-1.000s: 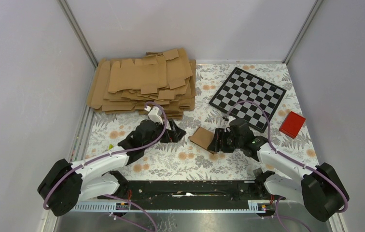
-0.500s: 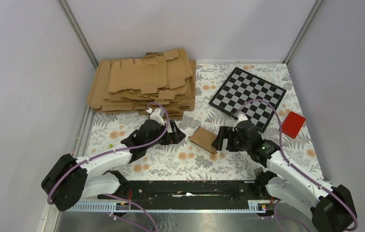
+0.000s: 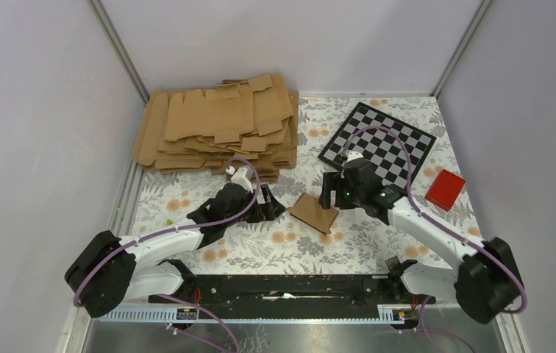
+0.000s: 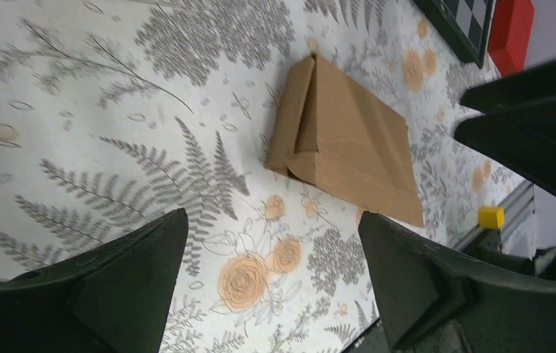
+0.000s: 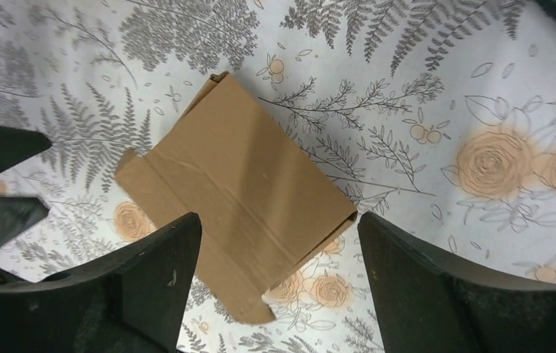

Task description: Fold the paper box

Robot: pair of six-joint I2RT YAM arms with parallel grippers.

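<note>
The paper box (image 3: 314, 212) is a small brown kraft piece, folded nearly flat, lying on the floral cloth between the two arms. It shows in the left wrist view (image 4: 348, 143) and in the right wrist view (image 5: 238, 184). My left gripper (image 3: 266, 203) is open and empty, just left of the box and apart from it (image 4: 271, 250). My right gripper (image 3: 328, 193) is open and empty, hovering at the box's right edge (image 5: 279, 246), with the box below its spread fingers.
A big pile of flat brown blanks (image 3: 220, 125) lies at the back left. A checkerboard (image 3: 376, 145) lies at the back right, and a small red tray (image 3: 445, 189) sits right of it. Grey walls enclose the table on three sides.
My right gripper has let go of the box and moved back and up, away from it. The box now lies flat on the cloth. The left arm has barely moved.
</note>
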